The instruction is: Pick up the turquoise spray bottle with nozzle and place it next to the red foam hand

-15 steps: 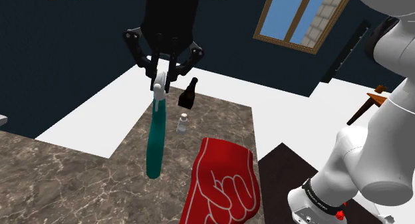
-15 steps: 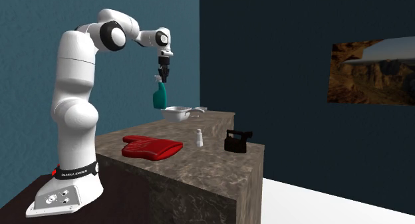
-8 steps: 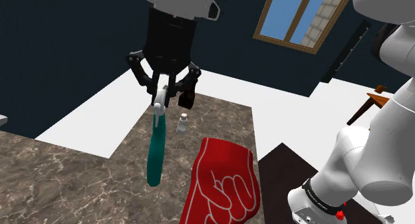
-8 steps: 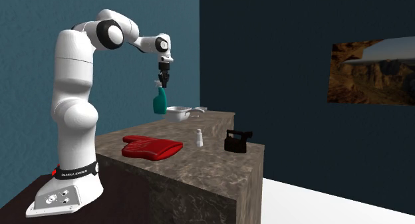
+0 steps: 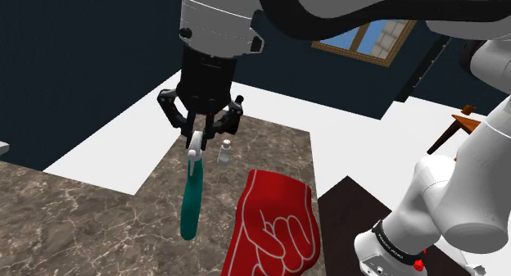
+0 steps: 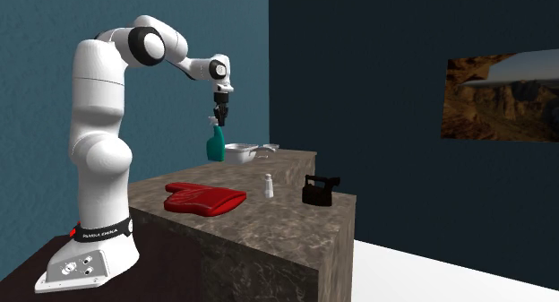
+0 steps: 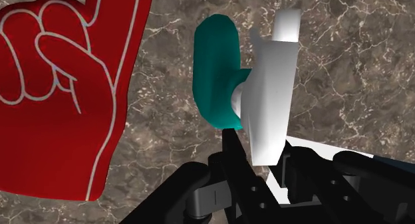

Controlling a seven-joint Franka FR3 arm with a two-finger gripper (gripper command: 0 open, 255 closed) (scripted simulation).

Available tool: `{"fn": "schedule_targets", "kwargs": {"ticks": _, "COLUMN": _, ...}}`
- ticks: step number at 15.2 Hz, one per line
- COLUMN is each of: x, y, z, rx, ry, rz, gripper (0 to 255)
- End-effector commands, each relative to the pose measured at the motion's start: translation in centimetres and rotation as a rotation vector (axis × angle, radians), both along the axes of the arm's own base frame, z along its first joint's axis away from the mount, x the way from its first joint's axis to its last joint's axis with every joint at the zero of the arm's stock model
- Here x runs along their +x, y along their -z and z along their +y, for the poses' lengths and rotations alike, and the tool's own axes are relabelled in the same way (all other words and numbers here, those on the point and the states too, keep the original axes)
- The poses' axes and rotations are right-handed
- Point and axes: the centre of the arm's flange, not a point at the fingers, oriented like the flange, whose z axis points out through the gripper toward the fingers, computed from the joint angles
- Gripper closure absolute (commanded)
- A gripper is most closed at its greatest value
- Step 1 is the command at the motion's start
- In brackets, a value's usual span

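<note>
The end effector (image 5: 196, 140), clenched on the nozzle of the turquoise spray bottle (image 5: 191, 196), has sunk lower, at eleven o'clock from the red foam hand (image 5: 277, 225) in the shoulder view, so set-down looks close.

Marbled counter (image 6: 260, 242), small white bottle (image 6: 268, 185), silvery pan (image 6: 238, 152), landscape painting (image 6: 506, 85)
</note>
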Motion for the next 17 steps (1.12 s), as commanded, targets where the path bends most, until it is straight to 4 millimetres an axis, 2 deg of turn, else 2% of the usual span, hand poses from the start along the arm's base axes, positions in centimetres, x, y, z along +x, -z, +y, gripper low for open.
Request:
{"fn": "schedule_targets", "kwargs": {"ticks": 1, "x": 0.0, "y": 1.1, "z": 0.0, "rx": 0.0, "ry": 0.0, "rz": 0.0, "gripper": 255}}
{"fn": "schedule_targets", "kwargs": {"ticks": 17, "x": 0.0, "y": 9.6, "z": 0.0, "rx": 0.0, "ry": 0.0, "rz": 0.0, "gripper": 255}}
